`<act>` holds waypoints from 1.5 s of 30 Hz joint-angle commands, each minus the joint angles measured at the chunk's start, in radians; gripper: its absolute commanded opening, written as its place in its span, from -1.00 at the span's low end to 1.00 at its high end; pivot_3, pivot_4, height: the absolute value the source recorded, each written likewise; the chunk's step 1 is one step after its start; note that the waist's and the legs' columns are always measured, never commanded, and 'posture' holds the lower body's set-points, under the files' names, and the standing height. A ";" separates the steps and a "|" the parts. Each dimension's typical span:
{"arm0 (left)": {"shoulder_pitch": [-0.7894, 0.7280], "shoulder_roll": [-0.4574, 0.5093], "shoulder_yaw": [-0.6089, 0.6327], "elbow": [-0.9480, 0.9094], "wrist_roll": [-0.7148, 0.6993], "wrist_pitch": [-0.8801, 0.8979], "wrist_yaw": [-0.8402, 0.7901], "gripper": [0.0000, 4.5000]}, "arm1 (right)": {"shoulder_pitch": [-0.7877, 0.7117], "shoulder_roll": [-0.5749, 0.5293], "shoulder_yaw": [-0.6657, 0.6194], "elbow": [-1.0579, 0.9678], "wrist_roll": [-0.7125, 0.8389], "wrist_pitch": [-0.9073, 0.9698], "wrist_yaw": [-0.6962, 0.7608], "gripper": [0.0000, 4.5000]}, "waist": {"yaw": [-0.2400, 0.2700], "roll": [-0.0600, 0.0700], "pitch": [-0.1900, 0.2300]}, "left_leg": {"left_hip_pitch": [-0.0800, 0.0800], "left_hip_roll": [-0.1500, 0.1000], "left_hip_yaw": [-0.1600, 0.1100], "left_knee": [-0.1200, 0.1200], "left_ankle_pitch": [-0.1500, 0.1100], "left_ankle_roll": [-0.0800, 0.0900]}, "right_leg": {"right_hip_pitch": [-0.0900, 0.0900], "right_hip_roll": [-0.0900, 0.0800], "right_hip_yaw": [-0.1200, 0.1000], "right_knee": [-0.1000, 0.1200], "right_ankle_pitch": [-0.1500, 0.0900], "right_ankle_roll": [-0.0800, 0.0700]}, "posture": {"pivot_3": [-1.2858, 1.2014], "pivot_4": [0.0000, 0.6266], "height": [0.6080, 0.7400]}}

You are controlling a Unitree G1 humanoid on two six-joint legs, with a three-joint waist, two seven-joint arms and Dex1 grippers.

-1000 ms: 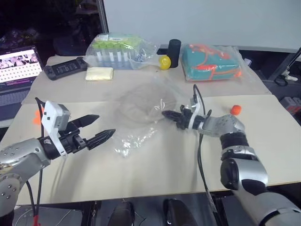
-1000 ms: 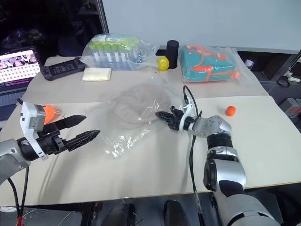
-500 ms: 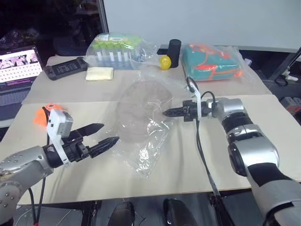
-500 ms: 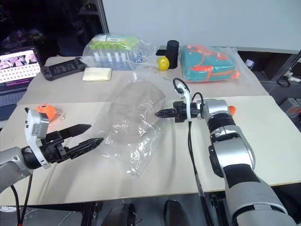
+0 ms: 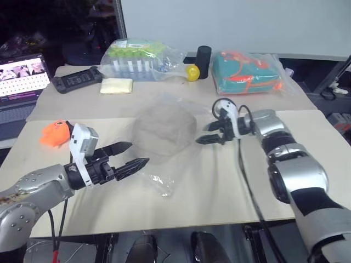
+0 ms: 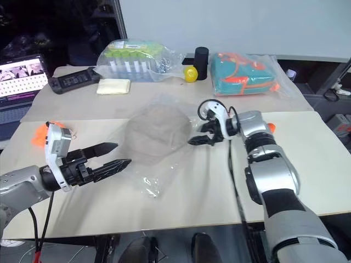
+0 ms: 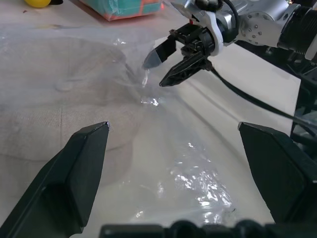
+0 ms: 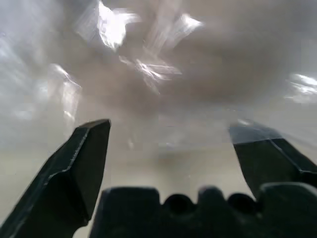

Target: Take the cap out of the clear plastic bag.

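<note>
Both grippers empty, jaws wide: left gripper (image 5: 133, 154), right gripper (image 5: 204, 133). Cap (image 5: 164, 127) lies inside the clear plastic bag (image 5: 159, 178). Pinch the loose film at the cap's 6 o'clock, not the fabric.

I see the tan cap (image 5: 164, 130) lying crown-up at table centre, still inside the crinkly clear bag (image 5: 156, 181), whose loose end trails toward 6 o'clock.
</note>
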 commanded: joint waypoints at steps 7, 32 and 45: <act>-0.037 0.013 -0.001 0.095 0.052 -0.027 -0.103 1.00 | 0.441 -0.298 -0.088 -1.082 0.136 0.450 0.134 0.98 | 0.005 0.001 0.000 | 0.002 0.001 0.001 0.000 0.000 0.000 | 0.000 0.001 0.002 0.002 -0.001 0.001 | 0.03 -0.52 1.00; 0.175 -0.337 0.179 0.294 -0.181 0.013 0.136 1.00 | 0.444 -0.149 -0.158 -1.523 0.449 0.915 -0.244 0.98 | 0.026 -0.003 -0.001 | 0.005 0.004 0.007 0.002 -0.002 -0.002 | 0.002 0.002 0.005 0.000 -0.001 -0.001 | 0.03 -0.52 1.00; -0.145 -0.510 0.049 0.499 -0.148 -0.004 0.266 -0.81 | 0.430 -0.170 -0.197 -1.567 0.531 0.995 -0.349 1.00 | 0.020 -0.004 -0.001 | 0.005 0.004 0.006 0.002 -0.002 -0.002 | 0.002 0.003 0.005 0.001 -0.001 0.000 | 0.03 -0.52 1.00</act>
